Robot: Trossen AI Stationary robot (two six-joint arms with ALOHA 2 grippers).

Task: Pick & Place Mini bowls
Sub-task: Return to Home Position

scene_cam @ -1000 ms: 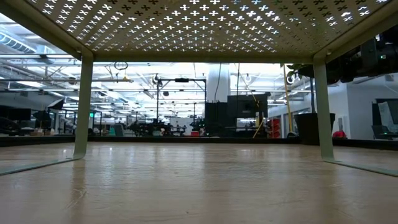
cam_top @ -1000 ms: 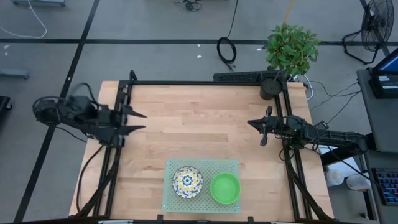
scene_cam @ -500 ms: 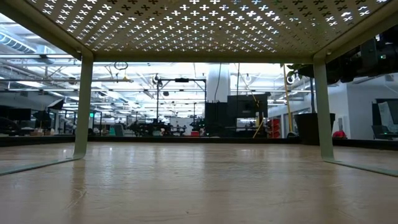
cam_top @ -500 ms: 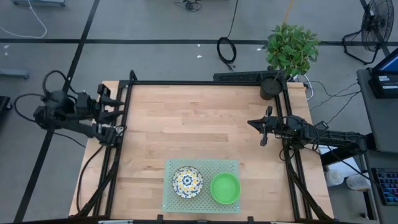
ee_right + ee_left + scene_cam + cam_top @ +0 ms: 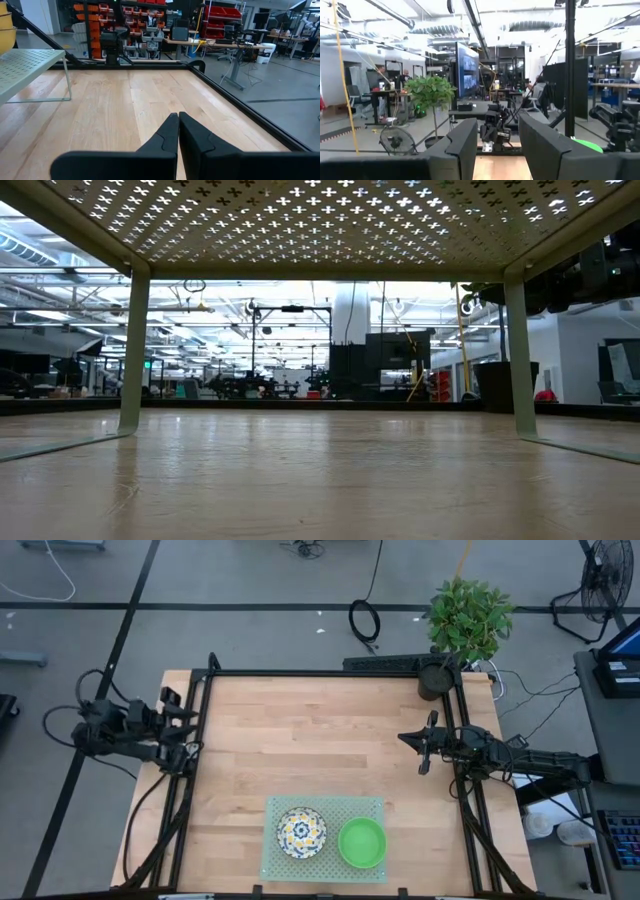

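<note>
- The left end effector (image 5: 188,729) is at the desk's (image 5: 320,730) left edge, its fingers partly open and holding nothing.
- The right end effector (image 5: 403,737) is over the desk's right side, its fingers pressed together and empty.
- A pale-green perforated shelf (image 5: 325,806) stands at the near edge, about midway across.
- A patterned bowl (image 5: 301,832) sits on the shelf's left half.
- A green bowl (image 5: 362,842) sits just beside it on the right.
- From above I cannot tell whether either bowl rests on others.
- A potted plant (image 5: 468,615) stands at the far right corner.
</note>
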